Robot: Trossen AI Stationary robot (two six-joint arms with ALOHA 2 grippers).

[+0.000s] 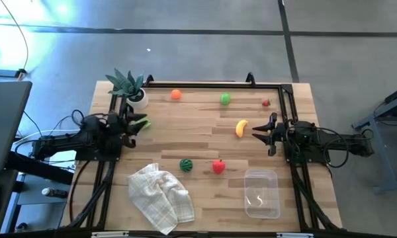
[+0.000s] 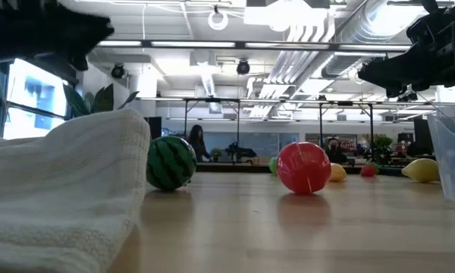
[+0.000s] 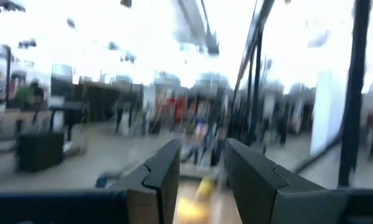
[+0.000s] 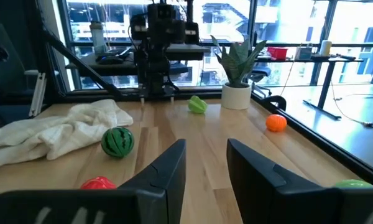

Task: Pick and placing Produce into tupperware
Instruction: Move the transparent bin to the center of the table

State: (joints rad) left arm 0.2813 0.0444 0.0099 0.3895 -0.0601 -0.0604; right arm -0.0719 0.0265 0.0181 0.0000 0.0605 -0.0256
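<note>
My left gripper point(image 1: 131, 127) point(image 3: 202, 155) hovers open near the table's left edge, beside a green piece point(image 1: 141, 122) point(image 4: 197, 104) that lies on the wood. My right gripper point(image 1: 261, 135) point(image 4: 205, 152) is open at the right side, just right of the yellow banana point(image 1: 241, 127) point(image 2: 421, 170). The striped melon point(image 1: 186, 165) point(image 2: 171, 163) and a red piece point(image 1: 218, 166) point(image 2: 303, 168) rest mid-table. An orange ball point(image 1: 176, 94) point(image 4: 275, 122), another green piece point(image 1: 225, 99) and a small red piece point(image 1: 266, 102) lie near the far edge. The clear tub point(image 1: 261, 193) point(image 2: 451, 155) stands at the near right and holds nothing.
A crumpled white checked cloth point(image 1: 160, 197) point(image 2: 61, 189) lies at the near left. A spiky green plant in a white pot point(image 1: 131, 89) point(image 4: 236, 74) stands at the far left corner. A black rail frame point(image 1: 212, 84) runs along the table's far and side edges.
</note>
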